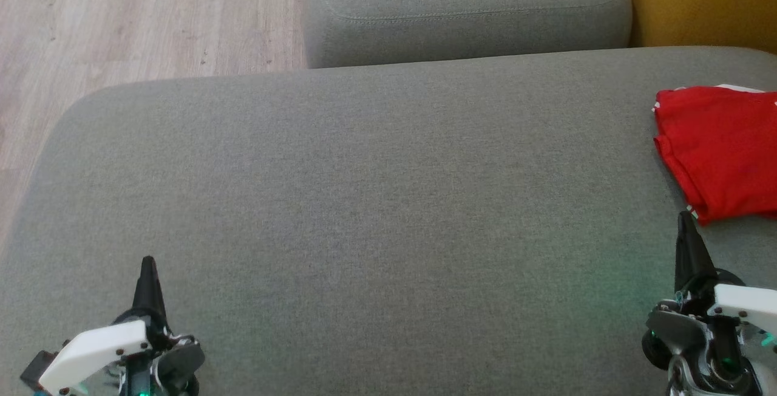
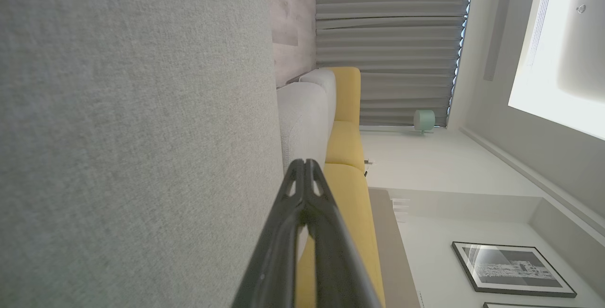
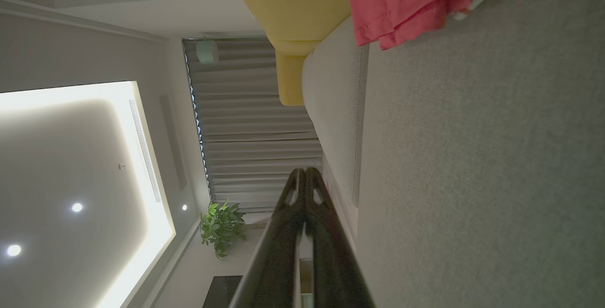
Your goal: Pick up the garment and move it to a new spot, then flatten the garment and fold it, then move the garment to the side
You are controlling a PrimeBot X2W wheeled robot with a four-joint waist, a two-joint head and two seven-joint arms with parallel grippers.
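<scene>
Down at the lower corners of the head view, my two grippers point forward over the grey seat cushion (image 1: 364,201). My left gripper (image 1: 147,269) is closed, fingertips pressed together, holding nothing and touching nothing. My right gripper (image 1: 687,226) is closed and empty too. Both wrists are rolled sideways, so the cushion runs up one side of each wrist view. One folded red garment (image 1: 722,141) lies at the cushion's right edge, near my right gripper. Beyond are one second grey cushion (image 1: 467,7) and one yellow sofa (image 1: 704,1).
</scene>
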